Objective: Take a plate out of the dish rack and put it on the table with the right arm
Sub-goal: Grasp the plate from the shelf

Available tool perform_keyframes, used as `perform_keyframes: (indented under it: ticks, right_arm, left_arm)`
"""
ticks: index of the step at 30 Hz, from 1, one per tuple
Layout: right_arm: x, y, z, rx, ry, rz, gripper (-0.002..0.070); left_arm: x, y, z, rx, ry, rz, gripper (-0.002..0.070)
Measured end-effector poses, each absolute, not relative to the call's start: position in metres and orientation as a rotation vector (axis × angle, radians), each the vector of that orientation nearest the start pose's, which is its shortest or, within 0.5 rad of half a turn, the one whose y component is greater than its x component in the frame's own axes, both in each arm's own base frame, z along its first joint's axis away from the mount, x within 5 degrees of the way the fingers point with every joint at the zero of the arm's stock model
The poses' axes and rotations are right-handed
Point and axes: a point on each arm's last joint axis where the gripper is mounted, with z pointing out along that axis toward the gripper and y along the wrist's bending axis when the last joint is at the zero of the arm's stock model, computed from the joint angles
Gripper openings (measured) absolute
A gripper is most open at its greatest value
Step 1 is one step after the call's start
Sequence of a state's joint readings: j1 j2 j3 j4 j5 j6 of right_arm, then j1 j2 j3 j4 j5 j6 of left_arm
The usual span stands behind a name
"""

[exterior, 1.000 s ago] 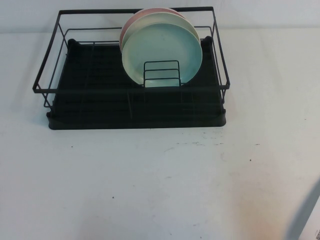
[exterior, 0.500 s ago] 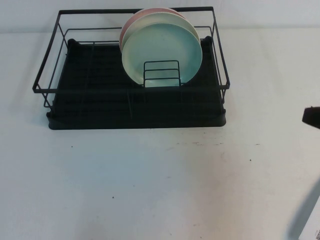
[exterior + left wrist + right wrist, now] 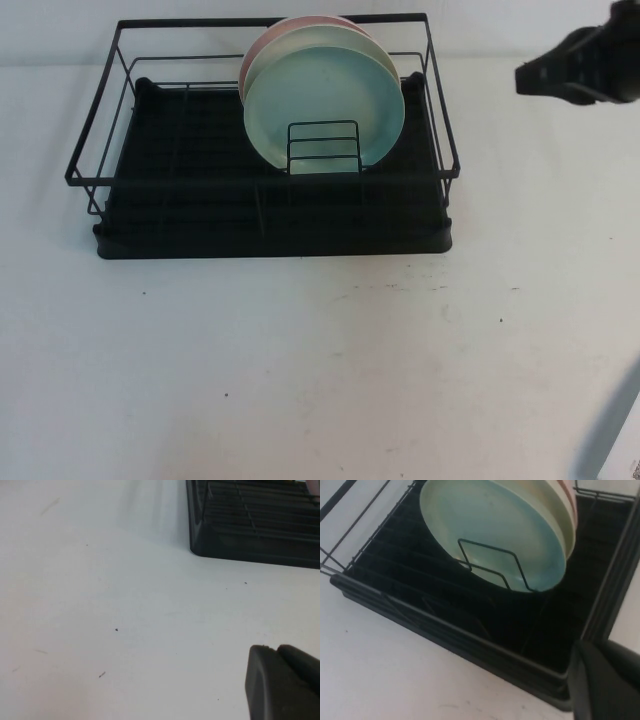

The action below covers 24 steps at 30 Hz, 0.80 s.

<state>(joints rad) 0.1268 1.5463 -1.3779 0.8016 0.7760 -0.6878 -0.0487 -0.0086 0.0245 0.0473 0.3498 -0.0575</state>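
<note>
Behind the white surface [image 3: 300,380] a pale wall [image 3: 60,30] can be seen, plain and evenly lit. Faint scuffs and dark specks are scattered around; a greyish shadow, maybe, at one corner.

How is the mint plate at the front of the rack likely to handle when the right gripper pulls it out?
The plate looks glossy, so probably stiff but slippery. Standing on edge against the wire divider, it may roll or tip once freed. The right gripper is shut, beside the dish rack.
</note>
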Motion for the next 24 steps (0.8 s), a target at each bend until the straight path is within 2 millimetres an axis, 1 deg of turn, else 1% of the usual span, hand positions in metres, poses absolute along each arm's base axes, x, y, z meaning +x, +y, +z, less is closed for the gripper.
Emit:
perform_keyframes:
  ticks: [3,7,11,14,19,22,24]
  right_arm:
    - [0.359,0.105,0.365,-0.593,2.137,0.601,-0.0018]
    - [0.386,0.126,0.365,-0.702,2.122,0.589,-0.0018]
    - [0.407,0.141,0.368,-0.78,2.092,0.578,-0.0018]
    - [0.42,0.153,0.369,-0.841,2.062,0.545,-0.0018]
    - [0.438,0.18,0.355,-1.043,1.998,0.476,-0.0015]
    - [0.445,0.194,0.348,-1.145,1.929,0.441,0.0008]
    - [0.448,0.202,0.345,-1.201,1.88,0.413,0.0044]
  left_arm:
    - [0.053,-0.001,0.174,0.022,1.849,-0.028,-0.0004]
    - [0.053,-0.001,0.174,0.022,1.849,-0.028,-0.0004]
    - [0.053,-0.001,0.174,0.022,1.849,-0.028,-0.0004]
    - [0.053,-0.001,0.174,0.022,1.849,-0.028,-0.0004]
    - [0.053,-0.001,0.174,0.022,1.849,-0.028,-0.0004]
    - [0.053,-0.001,0.174,0.022,1.849,-0.028,-0.0004]
    - [0.053,-0.001,0.174,0.022,1.849,-0.028,-0.0004]
